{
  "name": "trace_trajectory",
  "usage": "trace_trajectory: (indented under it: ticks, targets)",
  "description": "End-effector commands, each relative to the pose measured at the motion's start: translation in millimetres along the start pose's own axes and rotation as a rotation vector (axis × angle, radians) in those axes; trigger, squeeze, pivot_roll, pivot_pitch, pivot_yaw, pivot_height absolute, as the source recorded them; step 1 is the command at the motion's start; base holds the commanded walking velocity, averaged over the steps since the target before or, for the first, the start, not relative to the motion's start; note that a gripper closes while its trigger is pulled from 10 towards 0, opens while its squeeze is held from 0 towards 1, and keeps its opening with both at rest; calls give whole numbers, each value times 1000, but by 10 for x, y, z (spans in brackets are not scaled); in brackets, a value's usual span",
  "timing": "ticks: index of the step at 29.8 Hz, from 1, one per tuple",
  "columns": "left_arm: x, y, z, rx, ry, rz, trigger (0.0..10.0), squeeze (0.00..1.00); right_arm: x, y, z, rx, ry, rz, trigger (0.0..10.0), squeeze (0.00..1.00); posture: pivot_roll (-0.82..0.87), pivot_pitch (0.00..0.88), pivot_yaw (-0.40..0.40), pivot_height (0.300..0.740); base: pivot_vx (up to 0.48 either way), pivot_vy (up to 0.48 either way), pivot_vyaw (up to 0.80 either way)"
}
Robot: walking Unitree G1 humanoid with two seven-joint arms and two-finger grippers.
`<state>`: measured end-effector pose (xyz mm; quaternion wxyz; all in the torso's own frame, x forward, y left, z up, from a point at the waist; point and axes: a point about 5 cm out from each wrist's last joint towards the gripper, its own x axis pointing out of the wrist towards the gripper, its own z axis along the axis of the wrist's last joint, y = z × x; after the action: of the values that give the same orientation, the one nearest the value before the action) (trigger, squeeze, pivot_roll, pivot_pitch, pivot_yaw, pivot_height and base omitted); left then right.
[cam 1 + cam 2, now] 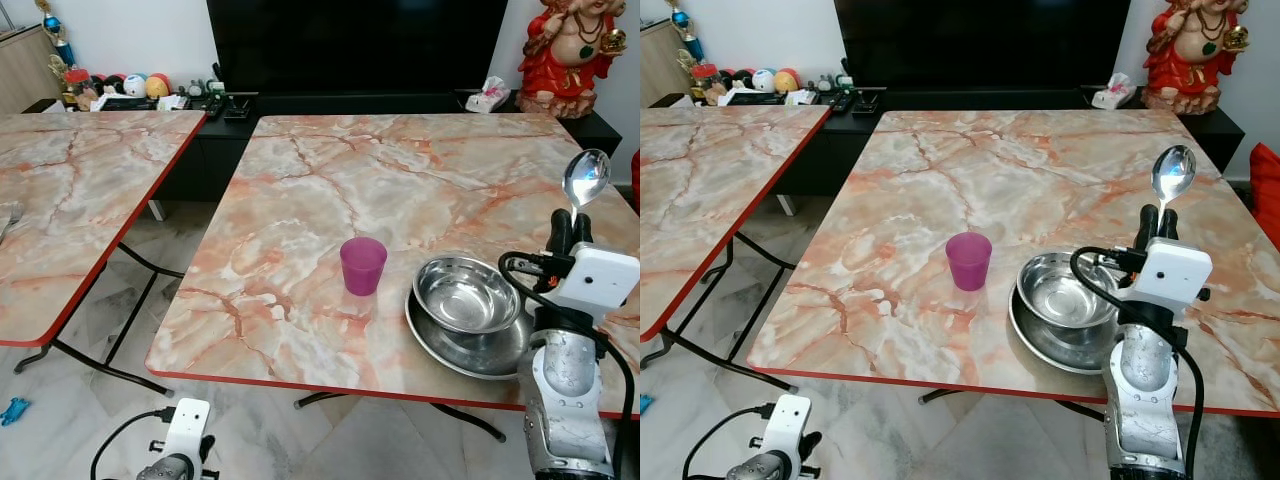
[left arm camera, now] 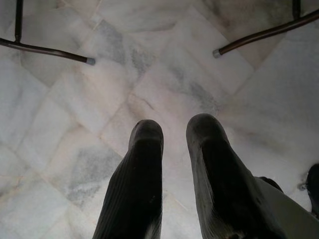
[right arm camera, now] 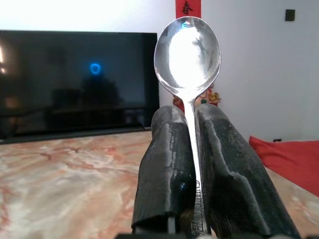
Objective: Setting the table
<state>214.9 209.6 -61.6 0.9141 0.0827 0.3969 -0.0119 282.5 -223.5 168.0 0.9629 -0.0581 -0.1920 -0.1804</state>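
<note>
Grasping a spoon [image 1: 586, 177] upright, the right end effector [image 1: 570, 232] hovers beside the nested steel bowls [image 1: 466, 293] on the desk [image 1: 330, 180]; the left end effector [image 2: 172, 130] hangs released above the floor.

The right arm [image 1: 1145, 385] is a rounded silver casing with a mottled, brushed sheen, topped by a white box-shaped wrist module [image 1: 1170, 268] from which a black cable loops out. Its right gripper [image 3: 192, 149] has two long black fingers [image 3: 164, 164] with a finely ribbed, slightly scuffed surface. The left arm [image 1: 180, 440] shows a small white module with a black cable, and the left gripper [image 2: 174, 144] has matching ribbed black fingers with rounded tips.
</note>
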Motion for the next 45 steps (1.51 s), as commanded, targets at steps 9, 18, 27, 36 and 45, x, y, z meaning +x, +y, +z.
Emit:
trace_trajectory:
  ticks: [9,18,27,36,45]
  targets:
    - [-15,-18,-69,-18,14,16,10000,0,18,12,123,-8,-25,50,10000,0,-114,0,56,740,0,0,0]
    - [-15,64,-46,-20,16,28,10000,0,5,85,102,19,-20,23,10000,0,-130,0,68,740,0,0,0]
    - [6,69,32,-77,-1,64,10000,0,75,138,116,25,-14,81,10000,0,-89,0,19,740,0,0,0]
    - [-8,79,-16,-74,5,66,10000,0,80,249,79,43,3,106,10000,0,-55,0,0,740,0,0,0]
    - [-32,90,-102,-75,22,76,10000,0,93,323,80,62,7,129,10000,0,-50,0,-3,740,0,-55,0]
